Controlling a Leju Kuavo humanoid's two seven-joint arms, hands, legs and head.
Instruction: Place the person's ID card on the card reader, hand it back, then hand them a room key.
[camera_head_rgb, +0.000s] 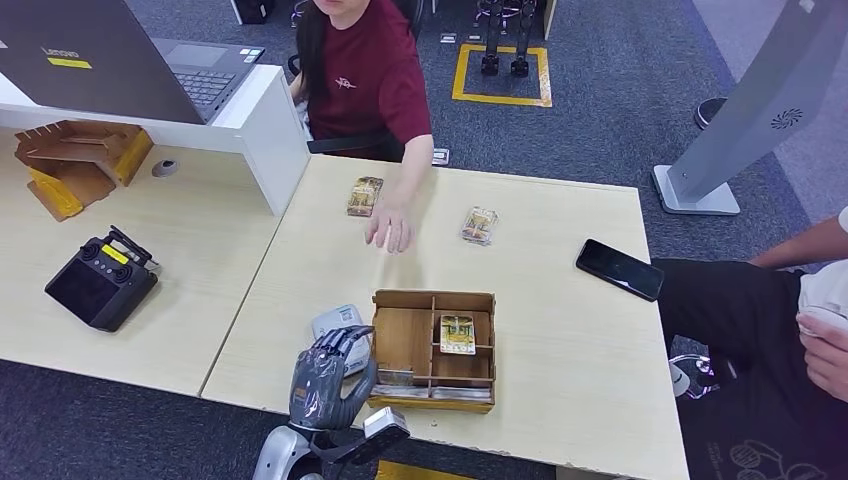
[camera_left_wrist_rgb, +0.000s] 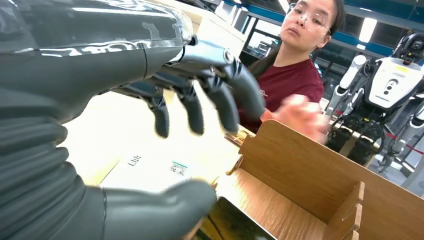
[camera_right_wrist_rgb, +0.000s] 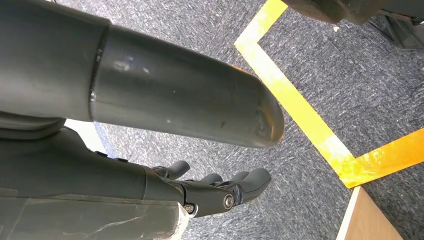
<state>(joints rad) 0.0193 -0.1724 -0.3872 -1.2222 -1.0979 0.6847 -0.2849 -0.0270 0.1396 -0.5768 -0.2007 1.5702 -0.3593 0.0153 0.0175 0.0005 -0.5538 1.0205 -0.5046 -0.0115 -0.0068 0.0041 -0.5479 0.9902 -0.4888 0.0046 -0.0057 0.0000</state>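
Beside the person's hand (camera_head_rgb: 390, 228), a stack of cards lies lengthwise toward her.

The right hand (camera_right_wrist_rgb: 200, 192) is seen hanging above grey carpeted floor (camera_right_wrist_rgb: 320, 75), nothing being held in it. Its thick grey thumb (camera_right_wrist_rgb: 185, 107) is stretched out apart from the darker fingers (camera_right_wrist_rgb: 252, 180), which are loosely extended. Yellow tape (camera_right_wrist_rgb: 300, 110) is laid on the carpet in an angled line. A corner of a pale wooden worktop (camera_right_wrist_rgb: 372, 220) is seen at the picture's edge.
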